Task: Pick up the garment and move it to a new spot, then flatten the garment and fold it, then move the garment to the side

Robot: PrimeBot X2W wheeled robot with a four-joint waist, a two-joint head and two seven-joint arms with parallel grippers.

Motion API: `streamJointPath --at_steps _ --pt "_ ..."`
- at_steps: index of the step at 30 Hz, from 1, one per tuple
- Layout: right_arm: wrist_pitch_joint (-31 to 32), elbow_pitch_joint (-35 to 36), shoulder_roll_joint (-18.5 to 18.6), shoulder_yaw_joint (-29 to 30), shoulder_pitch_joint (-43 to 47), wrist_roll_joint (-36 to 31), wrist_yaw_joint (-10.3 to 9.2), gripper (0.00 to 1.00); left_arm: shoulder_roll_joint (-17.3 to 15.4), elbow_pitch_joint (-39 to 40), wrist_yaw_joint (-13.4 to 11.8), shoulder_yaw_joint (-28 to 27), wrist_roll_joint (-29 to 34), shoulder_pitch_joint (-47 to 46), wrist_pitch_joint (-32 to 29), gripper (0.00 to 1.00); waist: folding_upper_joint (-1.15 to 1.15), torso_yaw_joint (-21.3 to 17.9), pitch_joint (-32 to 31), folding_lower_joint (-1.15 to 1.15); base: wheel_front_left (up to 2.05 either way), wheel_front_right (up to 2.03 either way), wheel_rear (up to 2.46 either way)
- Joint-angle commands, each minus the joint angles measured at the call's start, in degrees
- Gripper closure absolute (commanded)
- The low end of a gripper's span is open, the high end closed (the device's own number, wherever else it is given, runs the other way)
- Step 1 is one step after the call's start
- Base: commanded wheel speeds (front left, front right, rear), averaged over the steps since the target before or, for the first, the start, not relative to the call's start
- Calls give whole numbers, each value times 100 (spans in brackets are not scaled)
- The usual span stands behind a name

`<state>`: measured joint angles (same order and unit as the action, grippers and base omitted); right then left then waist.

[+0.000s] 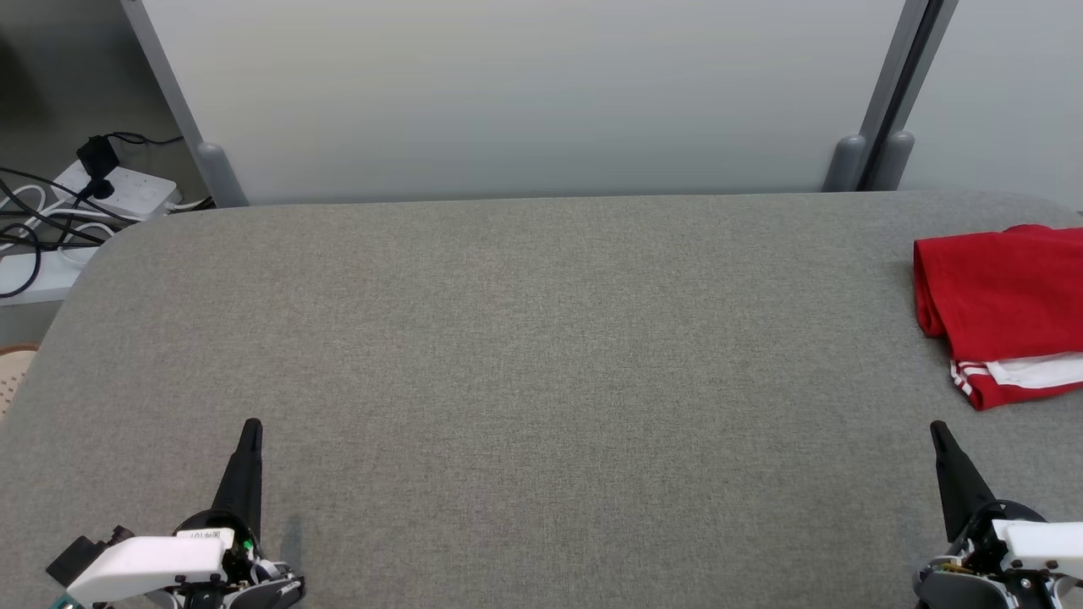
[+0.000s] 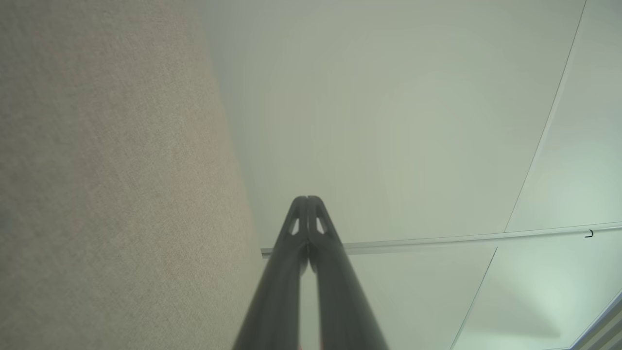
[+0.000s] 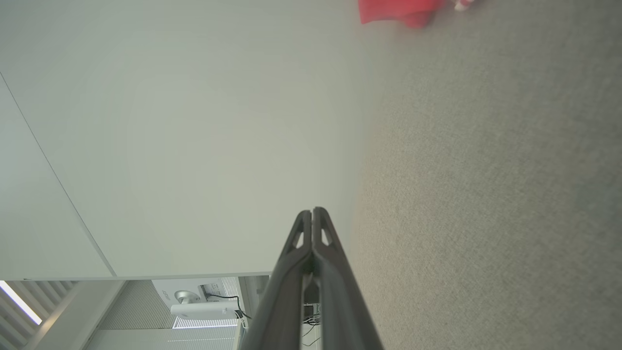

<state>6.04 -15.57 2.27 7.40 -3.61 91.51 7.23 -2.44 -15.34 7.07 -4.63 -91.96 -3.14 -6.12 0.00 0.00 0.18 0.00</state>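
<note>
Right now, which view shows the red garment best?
The head view: the garment lies folded at the table's right side, white stripes visible, though the frame edge cuts it. The right wrist view catches a blurred red corner at its top. The left wrist view faces table and wall.

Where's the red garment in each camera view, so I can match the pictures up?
Head view: red garment lying at the far right edge, on the grey table.
Left wrist view: grey table down the left side, white panel beyond it.
Right wrist view: red garment at the top edge, right of centre.
Shared landmark: the grey table where it meets the white panel.
</note>
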Motion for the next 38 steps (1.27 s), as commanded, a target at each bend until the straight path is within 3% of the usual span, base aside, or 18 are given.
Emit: streamJointPath --at_steps 1,38 --pt "46 155 61 -87 -258 65 25 100 -43 129 42 -190 -20 -305 -37 100 0 0 0 0 0 0 0" --pt "45 155 61 -88 -258 65 25 100 -43 130 42 -189 -20 -305 -36 100 0 0 0 0 0 0 0"
